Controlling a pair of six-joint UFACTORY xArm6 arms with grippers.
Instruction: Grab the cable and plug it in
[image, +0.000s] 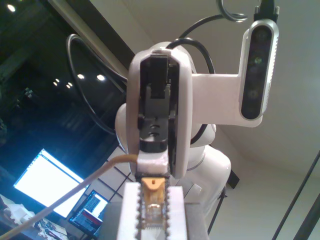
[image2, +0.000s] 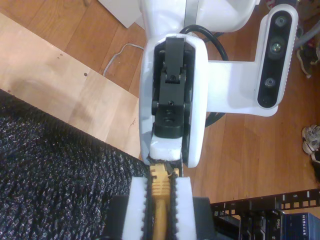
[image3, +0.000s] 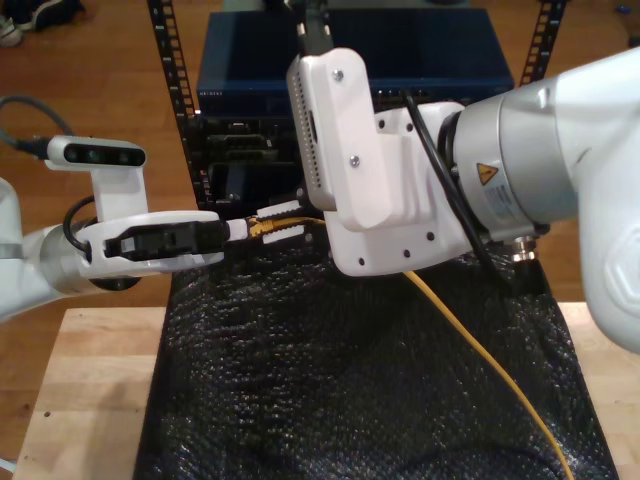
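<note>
Here, the first gripper (image: 152, 200) pinches the cable (image: 75, 192) at its plug (image: 152, 214). The second gripper (image2: 161, 200) pinches it just behind, near the rack (image3: 180, 100). Opposed pulls could twist the plug off line.

The two arms crowd the rack (image3: 180, 90) front, while the black mat (image3: 330, 390) below lies open.

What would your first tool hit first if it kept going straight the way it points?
Most likely my second tool, almost at once: its tip sits right ahead, close against the plug of the cable that my first tool holds. Exact gap is unclear.
</note>
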